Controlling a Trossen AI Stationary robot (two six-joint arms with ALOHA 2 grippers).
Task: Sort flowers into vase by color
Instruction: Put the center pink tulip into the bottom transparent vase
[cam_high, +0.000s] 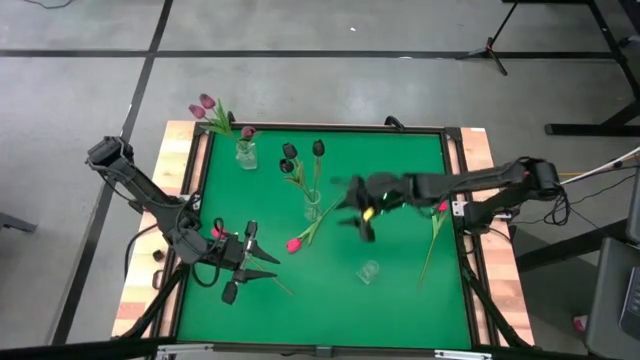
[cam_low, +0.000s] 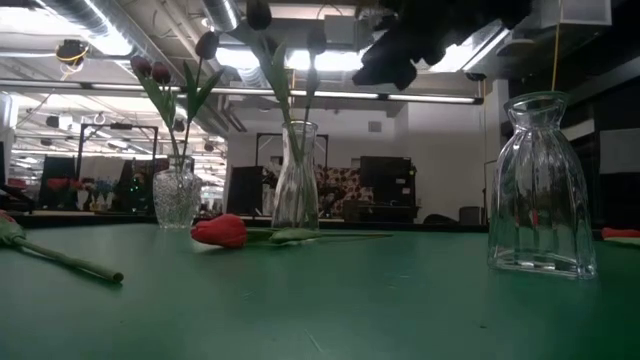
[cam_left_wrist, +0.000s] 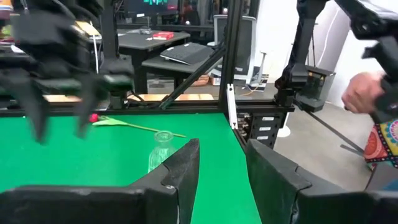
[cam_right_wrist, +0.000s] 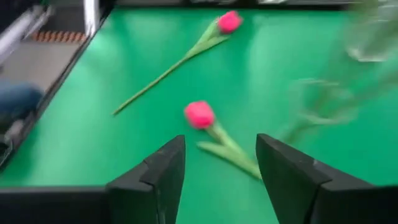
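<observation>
Now, taking the empty glass vase (cam_high: 369, 271) as our landmark and working outward: it is standing upright with nothing in it, on the near middle of the green bench (cam_high: 400, 160). To its left, the left tool (cam_high: 243, 262) is held high over the bench near the left edge, fingers spread and holding nothing, with a pink-red tulip (cam_high: 216, 232) lying just beside it. Beyond the vase, the right tool (cam_high: 362, 214) is hovering with its fingers parted and nothing between them; its wrist camera is looking down on a second pink-red tulip (cam_right_wrist: 199, 115), flat on the bench just left of the black-tulip vase (cam_high: 312, 207). A third pink-red tulip (cam_high: 440, 209) is lying off to the right. Farthest back-left, the mauve-tulip vase (cam_high: 245, 153) is already holding its blooms.

These tulips are looking light, with thin, springy stems that would likely bend and slip. Best bet, I reckon, is pinching mid-stem, below the head, gently.
</observation>
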